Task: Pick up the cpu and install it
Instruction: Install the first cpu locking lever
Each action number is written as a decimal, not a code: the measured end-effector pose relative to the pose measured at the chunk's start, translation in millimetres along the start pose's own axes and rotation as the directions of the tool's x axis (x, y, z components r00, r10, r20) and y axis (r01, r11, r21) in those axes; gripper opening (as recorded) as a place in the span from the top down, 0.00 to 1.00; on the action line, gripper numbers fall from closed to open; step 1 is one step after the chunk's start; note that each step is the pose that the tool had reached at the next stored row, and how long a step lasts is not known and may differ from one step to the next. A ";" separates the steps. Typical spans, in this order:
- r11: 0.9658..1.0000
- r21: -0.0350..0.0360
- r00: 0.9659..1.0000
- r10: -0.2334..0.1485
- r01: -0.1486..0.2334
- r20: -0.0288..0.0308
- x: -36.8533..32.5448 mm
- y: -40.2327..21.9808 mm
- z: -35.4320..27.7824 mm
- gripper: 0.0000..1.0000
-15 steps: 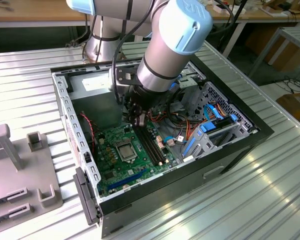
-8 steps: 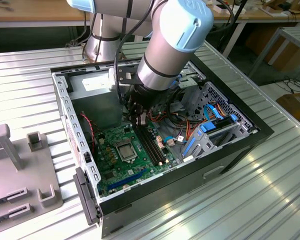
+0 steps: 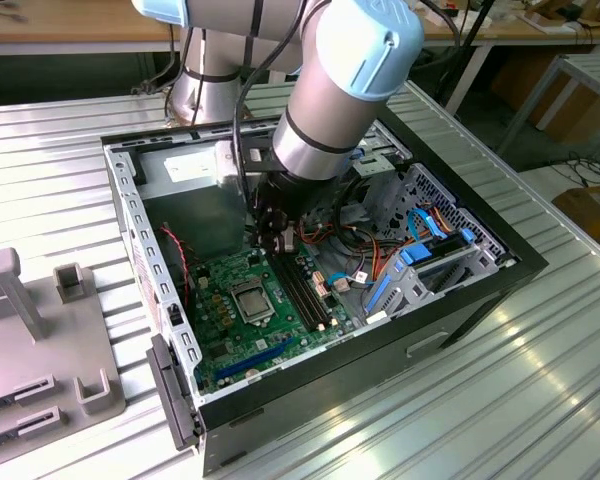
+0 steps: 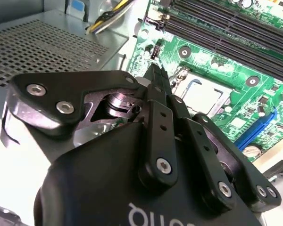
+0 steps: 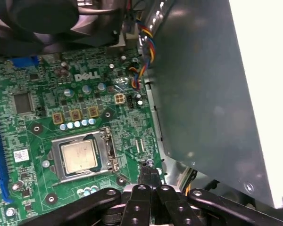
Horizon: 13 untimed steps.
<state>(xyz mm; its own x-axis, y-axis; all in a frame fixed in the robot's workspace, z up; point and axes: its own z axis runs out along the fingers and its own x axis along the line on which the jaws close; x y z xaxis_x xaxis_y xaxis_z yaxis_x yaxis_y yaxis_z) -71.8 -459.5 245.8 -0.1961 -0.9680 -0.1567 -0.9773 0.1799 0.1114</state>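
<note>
The cpu [image 5: 79, 156] is lying flat inside the black socket with its metal frame [image 5: 82, 155] on the green motherboard [image 5: 33, 122], its pale silver top facing up; it is also showing in the exterior view [image 3: 251, 300] and the second wrist view [image 4: 203, 96]. It looks already seated, though whether it is fully down in its recess cannot be told.

The gripper [image 5: 149, 175] is hanging just beside the socket, above the board's edge near the grey case wall [image 5: 203, 94], with its fingers [image 4: 156, 77] pressed together into a single tip and pinching nothing.

Doing this step well probably means keeping the tip off the chip's top and clear of the frame's lever, moving straight up and down rather than sideways, since the coloured cable bundle [image 5: 144, 52] and the wall are crowding that side.
</note>
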 end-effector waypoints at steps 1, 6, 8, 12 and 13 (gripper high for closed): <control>1.000 0.003 1.000 -0.003 0.003 -0.003 0.2 0.6 0.0 0.89; 0.998 0.061 1.000 -0.021 0.021 -0.002 0.4 1.8 0.2 0.89; 0.997 0.069 1.000 -0.028 0.028 -0.002 0.8 4.0 0.2 0.89; 0.997 0.070 0.999 -0.045 0.045 -0.008 1.5 7.2 0.5 0.89; 0.996 0.069 0.998 -0.054 0.055 -0.010 1.6 7.3 0.5 0.89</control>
<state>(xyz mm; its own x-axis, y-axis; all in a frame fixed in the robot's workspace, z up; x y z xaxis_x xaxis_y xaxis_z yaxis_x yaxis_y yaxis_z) -79.2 -459.6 245.9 -0.1421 -0.9779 -0.1530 -0.9898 0.1384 0.0349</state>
